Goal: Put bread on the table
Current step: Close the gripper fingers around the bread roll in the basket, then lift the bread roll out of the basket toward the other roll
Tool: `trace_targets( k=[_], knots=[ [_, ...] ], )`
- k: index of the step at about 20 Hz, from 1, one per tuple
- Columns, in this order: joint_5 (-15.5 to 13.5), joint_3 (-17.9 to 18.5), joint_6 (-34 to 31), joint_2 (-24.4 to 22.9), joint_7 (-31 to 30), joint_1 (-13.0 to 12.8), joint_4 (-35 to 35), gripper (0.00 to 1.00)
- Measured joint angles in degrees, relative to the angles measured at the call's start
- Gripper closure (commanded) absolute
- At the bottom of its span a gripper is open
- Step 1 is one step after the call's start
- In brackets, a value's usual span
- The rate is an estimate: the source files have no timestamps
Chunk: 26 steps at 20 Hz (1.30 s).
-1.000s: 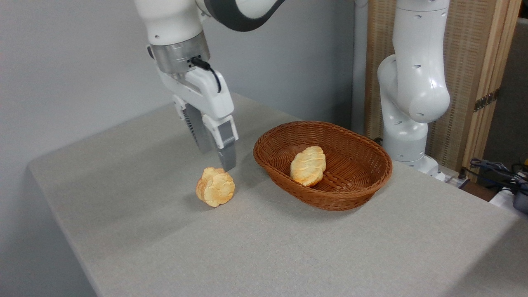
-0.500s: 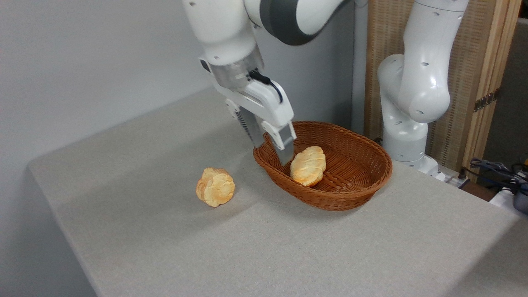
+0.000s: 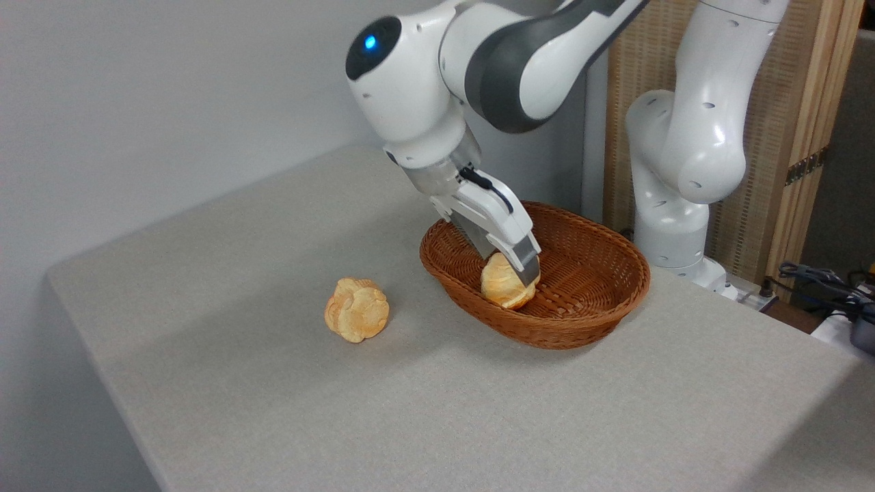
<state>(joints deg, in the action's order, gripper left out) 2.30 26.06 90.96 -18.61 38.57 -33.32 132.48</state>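
Observation:
The knobbly, flower-like roll (image 3: pixel 357 318) lies on the grey-beige table (image 3: pixel 410 417), left of the brown wicker basket (image 3: pixel 555 334). The oval braided roll (image 3: pixel 500 287) is inside the basket, at its left end. My gripper (image 3: pixel 507 263) has come down into the basket and stands open astride this roll, one finger (image 3: pixel 527 264) in front of it on the right and the other behind it on the left. The fingers hide the roll's upper part. I cannot tell whether they touch it.
The arm's white base (image 3: pixel 677 205) stands behind the basket at the table's far right edge. Cables and a dark device (image 3: pixel 830 287) lie off the table at the right. A wooden screen (image 3: pixel 779 102) is behind the base.
My gripper left the spot above the knobbly roll, swung right over the basket rim and dropped down around the oval roll. Neither roll has moved.

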Motion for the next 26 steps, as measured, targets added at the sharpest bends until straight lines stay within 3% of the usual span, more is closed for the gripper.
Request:
trace_targets(
  k=[7, 8, 10, 11, 19, 26],
  knots=[
    [0.0, -0.1, 7.2, 0.9, 0.0, -1.0, 4.4, 0.01],
    [0.0, -0.1, 7.3, 1.2, 0.0, -1.4, 4.4, 0.14],
    [0.1, -0.2, 7.4, 1.7, 0.0, -1.8, 4.4, 0.65],
    [0.1, -0.2, 7.4, 1.7, 0.0, -1.8, 4.3, 0.75],
    [0.1, -0.3, 7.1, 1.7, 0.6, -1.8, 4.3, 0.77],
    [0.1, -0.3, 2.4, 1.5, 1.7, -2.0, 3.1, 0.77]
  ],
)
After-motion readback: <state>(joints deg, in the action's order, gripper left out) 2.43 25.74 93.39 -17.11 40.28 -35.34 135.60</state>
